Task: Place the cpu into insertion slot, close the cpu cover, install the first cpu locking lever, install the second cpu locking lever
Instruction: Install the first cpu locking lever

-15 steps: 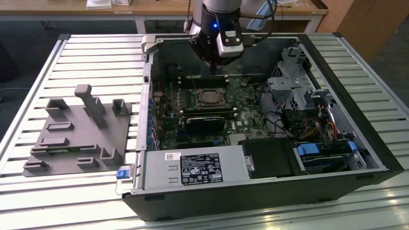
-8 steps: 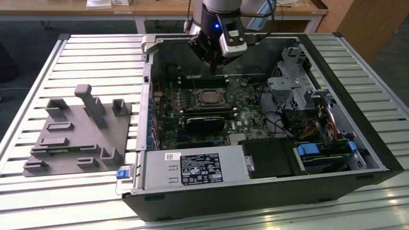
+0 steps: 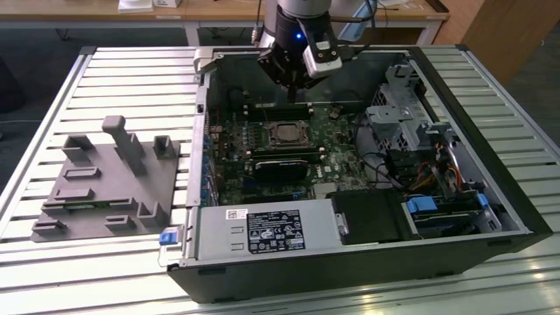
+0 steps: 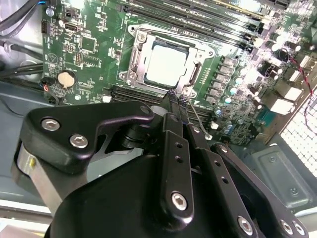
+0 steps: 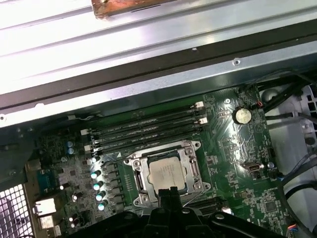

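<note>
The pincer (image 4: pixel 177 97) hangs well above the insertion slot (image 4: pixel 173 45), its two black fingers (image 4: pixel 171 148) drawn narrow, tips almost together. Nothing is caught between them. In the first wrist view the pincer (image 5: pixel 168 191) tip lies over the rim of the slot on its near side. In the exterior view the pincer (image 3: pixel 292 98) points straight down, high above the slot.

The cpu (image 4: pixel 166 64) lies flat in the insertion slot, its pale metal top facing up. The cpu cover (image 4: pixel 134 62) lies down around it, framing the chip through its square window. A thin wire lever (image 4: pixel 198 119) runs from the slot corner below the fingertips out over the green circuit board (image 4: pixel 94 59). I cannot tell whether it is latched.

Long black memory slots (image 5: pixel 148 126) run along two opposite sides of the insertion slot. A coin battery (image 5: pixel 241 115) sits on the board well apart from the slot.

The slot lies near the middle of an open computer case (image 3: pixel 350 279), which rests on a slatted metal worktop (image 3: pixel 131 85). A grey moulded block (image 3: pixel 105 177) stands on the worktop outside the case, well apart from the slot, on the exterior view's left.
</note>
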